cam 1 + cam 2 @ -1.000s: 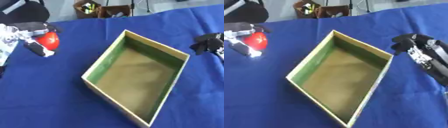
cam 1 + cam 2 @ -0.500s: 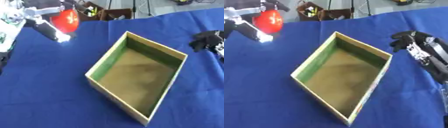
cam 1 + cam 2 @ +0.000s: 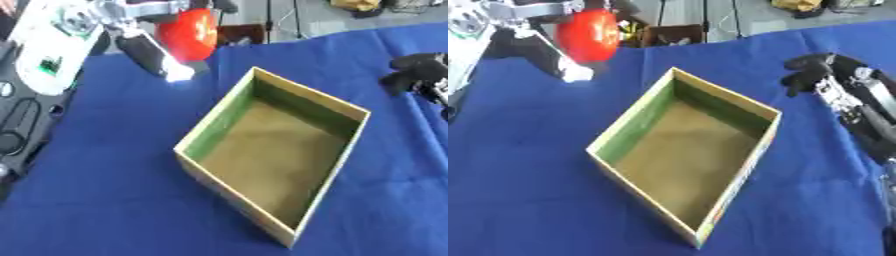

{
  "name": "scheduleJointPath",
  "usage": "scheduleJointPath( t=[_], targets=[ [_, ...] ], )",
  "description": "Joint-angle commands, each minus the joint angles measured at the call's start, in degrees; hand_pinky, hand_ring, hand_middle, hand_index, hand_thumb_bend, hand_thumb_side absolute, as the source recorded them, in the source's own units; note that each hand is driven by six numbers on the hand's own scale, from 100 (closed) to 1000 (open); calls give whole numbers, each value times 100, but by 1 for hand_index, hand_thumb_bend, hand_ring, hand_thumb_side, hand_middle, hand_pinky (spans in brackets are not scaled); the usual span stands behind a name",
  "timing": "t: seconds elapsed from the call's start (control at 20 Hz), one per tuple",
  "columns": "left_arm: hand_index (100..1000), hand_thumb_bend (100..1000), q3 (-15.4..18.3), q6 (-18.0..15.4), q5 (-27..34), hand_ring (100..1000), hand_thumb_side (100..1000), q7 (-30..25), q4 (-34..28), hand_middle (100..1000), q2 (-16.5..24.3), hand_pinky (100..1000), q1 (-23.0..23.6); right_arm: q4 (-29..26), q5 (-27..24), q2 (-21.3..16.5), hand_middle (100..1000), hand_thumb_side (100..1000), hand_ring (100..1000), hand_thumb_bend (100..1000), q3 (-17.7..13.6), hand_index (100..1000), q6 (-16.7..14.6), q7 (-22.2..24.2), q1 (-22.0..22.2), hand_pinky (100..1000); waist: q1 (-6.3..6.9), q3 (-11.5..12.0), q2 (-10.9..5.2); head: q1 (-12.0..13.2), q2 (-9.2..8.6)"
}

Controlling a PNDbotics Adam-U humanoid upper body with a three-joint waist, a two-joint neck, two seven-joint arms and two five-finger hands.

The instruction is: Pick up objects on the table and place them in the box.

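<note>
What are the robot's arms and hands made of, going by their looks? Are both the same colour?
Not quite. The left hand shows silver-white metal parts with black fingers, one tipped white; its arm carries a pale plate with round fittings and a small green patch. The right hand is black, on a black arm with silver joints.

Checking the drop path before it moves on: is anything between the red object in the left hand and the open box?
Nothing visible is. The left hand holds the red object raised, up and left of the box. The box's inside looks empty, and only blue cloth lies between. The right hand stays off to the box's right.
</note>
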Motion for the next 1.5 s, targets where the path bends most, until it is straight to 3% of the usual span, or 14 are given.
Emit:
scheduleJointPath(
  t=[0.05, 0.1, 0.15, 0.2, 0.65, 1.25, 1.5],
  targets=[
    [1000, 100, -97, -11, -144, 593, 323, -120, 69, 891, -214, 315, -183, -198, 1, 16, 496, 778, 745, 100, -85, 765, 31, -125, -76, 779, -18, -9, -152, -4, 34],
    [1000, 100, -124, -8, -205, 594, 323, -127, 112, 889, -314, 316, -193, -221, 8, 25, 496, 778, 745, 100, -105, 765, 44, -161, -82, 779, -16, -14, -154, -6, 31],
    [1000, 100, -151, -8, -246, 595, 323, -125, 154, 889, -409, 316, -191, -243, 13, 34, 499, 862, 744, 100, -122, 765, 56, -196, -89, 779, -15, -19, -153, -5, 27],
    [1000, 100, -178, -6, -283, 595, 321, -128, 198, 885, -482, 315, -189, -262, 19, 41, 497, 778, 745, 100, -139, 765, 66, -231, -97, 779, -14, -23, -153, -4, 25],
    [1000, 100, -403, -74, -1467, 612, 310, 143, 588, 857, -1073, 322, -87, -284, 65, 76, 498, 776, 746, 100, -239, 765, 83, -429, -136, 780, -16, -62, -162, 49, 12],
    [986, 100, -666, -382, -2112, 618, 304, 267, 1002, 843, -1468, 326, 150, -284, 50, 94, 497, 775, 747, 100, -232, 765, 75, -418, -176, 782, -26, -99, -91, 95, 3],
    [982, 100, -778, -496, -2168, 639, 223, 272, 1152, 852, -1543, 337, 207, -284, 48, 89, 497, 774, 747, 100, -228, 766, 82, -402, -170, 782, -10, -113, -72, 94, -30]
  ],
)
